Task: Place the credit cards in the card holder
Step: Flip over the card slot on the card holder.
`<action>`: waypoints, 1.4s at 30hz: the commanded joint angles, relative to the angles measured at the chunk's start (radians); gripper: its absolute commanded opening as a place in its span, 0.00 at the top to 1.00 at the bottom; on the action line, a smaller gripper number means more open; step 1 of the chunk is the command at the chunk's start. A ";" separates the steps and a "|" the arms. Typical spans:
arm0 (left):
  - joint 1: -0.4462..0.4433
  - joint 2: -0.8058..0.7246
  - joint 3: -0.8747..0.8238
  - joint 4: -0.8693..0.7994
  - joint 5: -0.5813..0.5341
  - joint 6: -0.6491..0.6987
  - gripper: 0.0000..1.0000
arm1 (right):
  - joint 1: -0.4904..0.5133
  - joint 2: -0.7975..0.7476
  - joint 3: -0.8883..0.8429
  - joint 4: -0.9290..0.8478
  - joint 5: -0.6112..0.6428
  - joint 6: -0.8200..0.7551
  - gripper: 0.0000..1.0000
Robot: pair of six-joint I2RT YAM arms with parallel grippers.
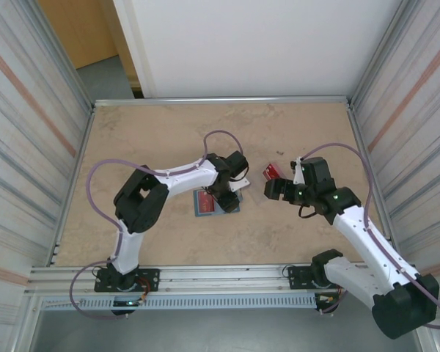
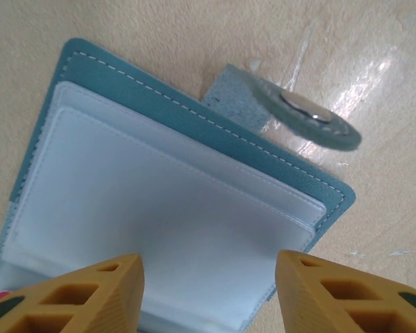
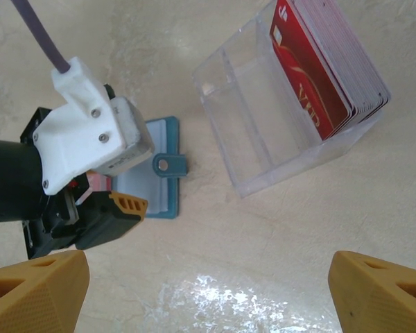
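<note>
The teal card holder (image 2: 194, 132) lies open on the table, its pale inner pockets facing up and its snap tab (image 2: 305, 111) folded out to the side. My left gripper (image 2: 208, 281) hovers just above a pocket, open, with nothing between its fingers. A sliver of red (image 3: 97, 184) shows on the holder (image 3: 159, 187) under that gripper. I cannot tell whether it is tucked in. The credit cards (image 3: 319, 69) stand as a red stack in a clear plastic case (image 3: 263, 139). My right gripper (image 3: 208, 291) is wide open over bare table, short of the case and holding nothing.
In the top view the holder (image 1: 204, 207) lies mid-table under the left gripper (image 1: 226, 198). The case of cards (image 1: 271, 172) sits just right of it, beside the right gripper (image 1: 271, 189). Metal rails and striped walls enclose the table (image 1: 154, 139).
</note>
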 commanded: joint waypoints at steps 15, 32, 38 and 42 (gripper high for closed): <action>0.025 0.047 -0.040 -0.004 0.025 0.000 0.75 | 0.004 0.009 -0.038 0.063 -0.051 0.022 0.14; 0.090 -0.031 -0.039 -0.013 0.179 -0.023 0.97 | 0.127 0.141 -0.128 0.417 -0.172 0.211 0.21; 0.128 -0.089 -0.065 0.009 0.259 -0.030 0.98 | 0.187 0.273 -0.136 0.551 -0.186 0.285 0.39; 0.140 -0.103 -0.083 0.020 0.266 -0.034 0.98 | 0.229 0.344 -0.151 0.638 -0.166 0.331 0.47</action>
